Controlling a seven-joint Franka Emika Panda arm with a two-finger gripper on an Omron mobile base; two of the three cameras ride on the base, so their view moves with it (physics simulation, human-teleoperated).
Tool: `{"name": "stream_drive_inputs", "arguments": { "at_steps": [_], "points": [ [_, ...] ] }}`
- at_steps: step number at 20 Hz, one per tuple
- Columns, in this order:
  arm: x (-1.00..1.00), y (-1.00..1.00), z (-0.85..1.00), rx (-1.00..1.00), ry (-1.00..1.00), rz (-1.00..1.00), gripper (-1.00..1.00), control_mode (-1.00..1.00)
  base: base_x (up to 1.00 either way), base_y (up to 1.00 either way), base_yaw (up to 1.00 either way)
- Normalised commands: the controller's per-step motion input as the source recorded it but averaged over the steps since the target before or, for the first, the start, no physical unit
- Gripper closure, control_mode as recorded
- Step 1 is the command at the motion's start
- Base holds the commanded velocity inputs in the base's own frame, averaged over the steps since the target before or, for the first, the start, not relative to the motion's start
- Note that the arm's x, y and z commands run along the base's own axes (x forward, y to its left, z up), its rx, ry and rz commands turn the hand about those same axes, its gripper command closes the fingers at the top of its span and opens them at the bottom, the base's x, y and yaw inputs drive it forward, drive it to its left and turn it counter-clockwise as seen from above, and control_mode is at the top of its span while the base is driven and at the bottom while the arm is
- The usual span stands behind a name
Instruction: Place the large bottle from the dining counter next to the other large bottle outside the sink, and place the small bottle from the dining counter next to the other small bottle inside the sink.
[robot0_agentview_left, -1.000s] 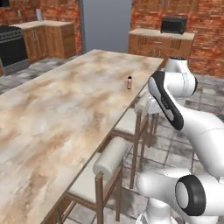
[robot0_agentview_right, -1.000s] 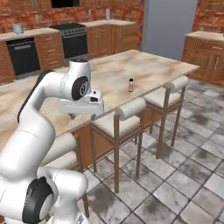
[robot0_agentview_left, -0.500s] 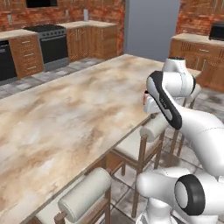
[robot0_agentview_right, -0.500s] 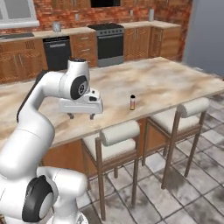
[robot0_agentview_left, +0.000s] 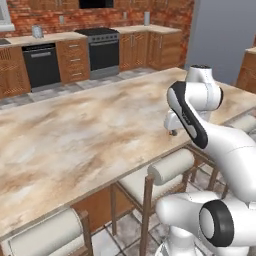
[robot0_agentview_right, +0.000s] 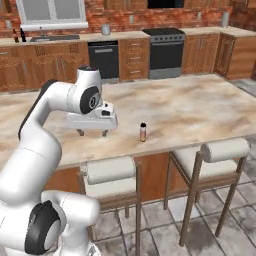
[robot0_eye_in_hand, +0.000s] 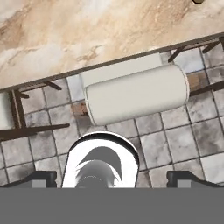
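1. Small bottle (robot0_agentview_right: 143, 132): stands upright on the worktop (robot0_agentview_right: 200, 107), close to its near edge, above the gap between two stools (robot0_agentview_right: 109, 171).
2. Hand (robot0_agentview_right: 92, 133): I hold it short of the same edge, above the floor, fingers pointing down, spread and grasping nothing.
3. Relation: in the right base view the bottle shows to the right of my hand but lies well ahead of it, across the edge; its long axis is vertical, so I judge a shift forward and to the right, then descent.
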Motion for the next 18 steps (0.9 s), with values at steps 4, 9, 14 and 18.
{"name": "stream_drive_inputs", "arguments": {
  "at_steps": [4, 9, 14, 18],
  "points": [
    [0.00, 0.00, 0.00, 0.00, 0.00, 0.00, -1.00, 1.00, 0.16, -0.99, 0.31],
    [0.00, 0.00, 0.00, 0.00, 0.00, 0.00, -1.00, 1.00, 0.27, -0.98, 0.21],
    [0.00, 0.00, 0.00, 0.00, 0.00, 0.00, -1.00, 1.00, 0.39, -0.55, 0.06],
    [0.00, 0.00, 0.00, 0.00, 0.00, 0.00, -1.00, 1.00, 0.37, -0.09, 0.01]
  ]
}}
